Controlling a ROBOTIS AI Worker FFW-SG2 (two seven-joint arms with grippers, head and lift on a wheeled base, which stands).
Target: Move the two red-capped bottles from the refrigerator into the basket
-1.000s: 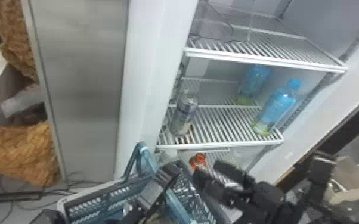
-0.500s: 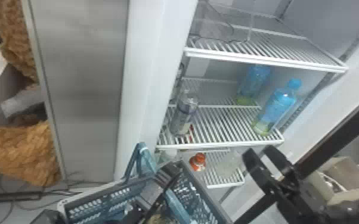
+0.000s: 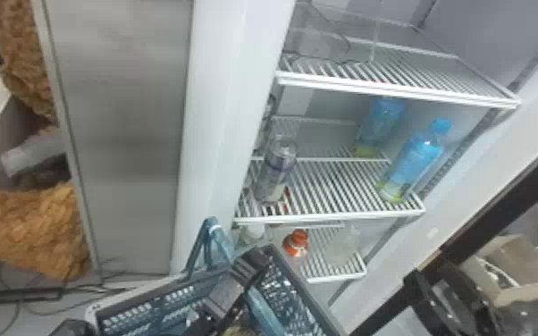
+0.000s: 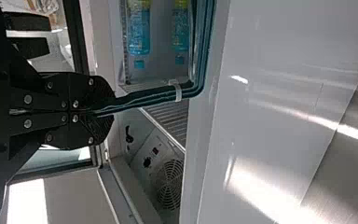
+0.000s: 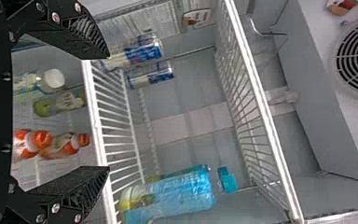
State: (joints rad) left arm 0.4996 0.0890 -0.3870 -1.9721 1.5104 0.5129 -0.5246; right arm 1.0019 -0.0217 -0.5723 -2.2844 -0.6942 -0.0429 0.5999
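One open refrigerator (image 3: pixel 212 134), one basket (image 3: pixel 309 292) in front.
Left gripper (image 3: pixel 251 264) shut at the basket's handle (image 3: pixel 219 241); right gripper (image 3: pixel 429 275) spread wide, empty; two red-capped bottles (image 5: pixel 41 141) side by side on a lower shelf (image 3: pixel 319 263).

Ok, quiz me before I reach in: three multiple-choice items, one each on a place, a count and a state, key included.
1. Where are the red-capped bottles?
A) In the basket
B) On the shelf below the blue bottles
C) On the shelf above the blue bottles

2. How many red caps show in the right wrist view?
A) Two
B) Four
C) Five

3. How is the right end effector?
A) Shut on a bottle
B) Shut and empty
C) Open and empty

1: B, the head view shows a red cap one shelf down from the blue bottles.
2: A, two caps sit side by side there.
3: C, its fingers stand wide apart with nothing gripped.
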